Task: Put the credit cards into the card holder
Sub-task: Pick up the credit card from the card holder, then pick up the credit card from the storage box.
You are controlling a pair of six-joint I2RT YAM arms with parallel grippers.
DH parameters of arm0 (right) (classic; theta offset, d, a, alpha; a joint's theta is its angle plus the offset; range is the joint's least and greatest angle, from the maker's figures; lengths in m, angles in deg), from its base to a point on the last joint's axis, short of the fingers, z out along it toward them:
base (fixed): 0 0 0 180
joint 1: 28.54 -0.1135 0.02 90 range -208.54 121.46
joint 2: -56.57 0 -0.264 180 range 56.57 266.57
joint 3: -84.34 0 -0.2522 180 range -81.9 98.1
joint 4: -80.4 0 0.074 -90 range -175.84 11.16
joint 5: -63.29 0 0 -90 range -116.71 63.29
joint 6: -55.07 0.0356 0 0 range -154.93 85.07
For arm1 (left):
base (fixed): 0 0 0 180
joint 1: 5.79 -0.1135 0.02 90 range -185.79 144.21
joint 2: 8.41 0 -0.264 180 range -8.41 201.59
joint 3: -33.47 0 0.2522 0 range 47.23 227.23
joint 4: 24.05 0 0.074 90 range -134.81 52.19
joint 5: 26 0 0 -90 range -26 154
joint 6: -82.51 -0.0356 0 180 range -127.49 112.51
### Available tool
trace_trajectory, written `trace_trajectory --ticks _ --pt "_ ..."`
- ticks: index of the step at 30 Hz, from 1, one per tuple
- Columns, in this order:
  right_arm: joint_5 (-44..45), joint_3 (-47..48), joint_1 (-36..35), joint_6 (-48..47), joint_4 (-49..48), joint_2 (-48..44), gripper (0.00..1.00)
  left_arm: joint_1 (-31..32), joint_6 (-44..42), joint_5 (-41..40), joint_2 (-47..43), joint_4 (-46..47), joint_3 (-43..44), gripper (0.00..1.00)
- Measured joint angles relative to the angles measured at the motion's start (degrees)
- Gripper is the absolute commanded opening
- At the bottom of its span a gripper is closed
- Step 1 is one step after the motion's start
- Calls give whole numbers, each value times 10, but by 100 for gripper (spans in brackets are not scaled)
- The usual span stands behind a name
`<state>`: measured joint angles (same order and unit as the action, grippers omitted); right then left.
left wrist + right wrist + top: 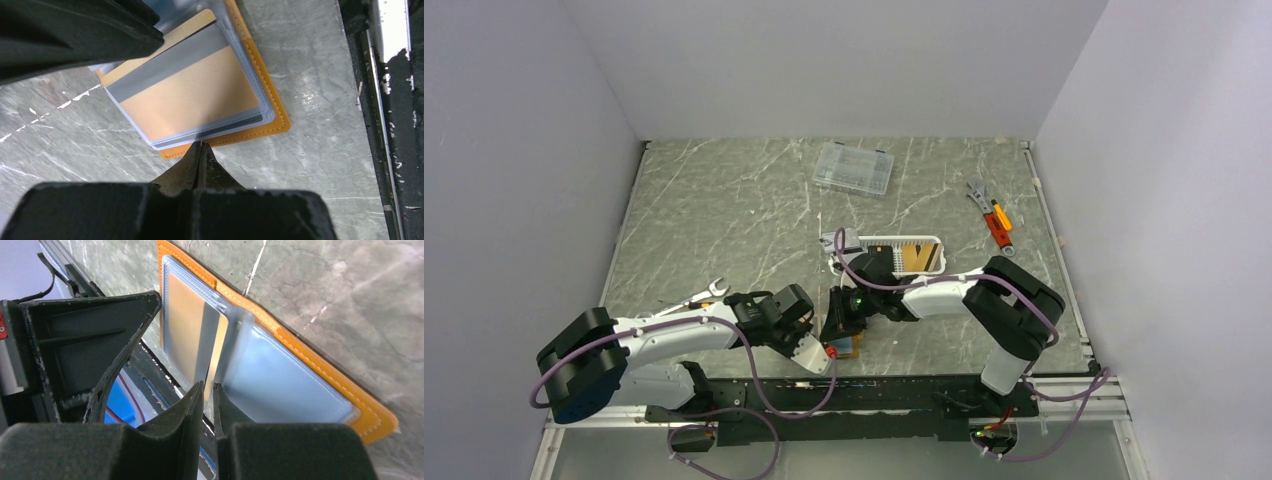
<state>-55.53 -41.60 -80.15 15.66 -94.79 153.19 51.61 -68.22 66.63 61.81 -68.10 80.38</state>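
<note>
left tool (201, 145) closed at card holder (281, 114) edge | right tool (208, 388) at end of gold card (185, 330), grip I cannot tell | push lengthwise

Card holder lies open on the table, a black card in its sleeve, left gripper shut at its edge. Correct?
No: the card in the sleeve is gold-brown with a grey stripe, not black; the left wrist view shows it. The card holder does lie open on the table, left gripper shut at its edge.
</note>
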Motion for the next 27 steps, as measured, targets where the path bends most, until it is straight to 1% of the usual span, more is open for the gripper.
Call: trace_trajectory --ticks 6,13,16,20,24,27 --pt "0 42 -15 -14 22 34 19 0 2 2 2 -4 7 0" --pt "0 64 -13 -36 49 26 40 0 7 12 8 -18 40 0" --pt "1 64 10 -46 89 -14 49 -3 15 19 6 -34 60 0" --pt "7 67 61 -70 152 -107 55 -23 26 36 -6 -70 93 2" --pt "20 96 127 -101 229 -195 65 -66 36 56 -32 -119 137 4" --pt "45 142 174 -130 289 -229 69 -106 45 71 -52 -152 178 6"
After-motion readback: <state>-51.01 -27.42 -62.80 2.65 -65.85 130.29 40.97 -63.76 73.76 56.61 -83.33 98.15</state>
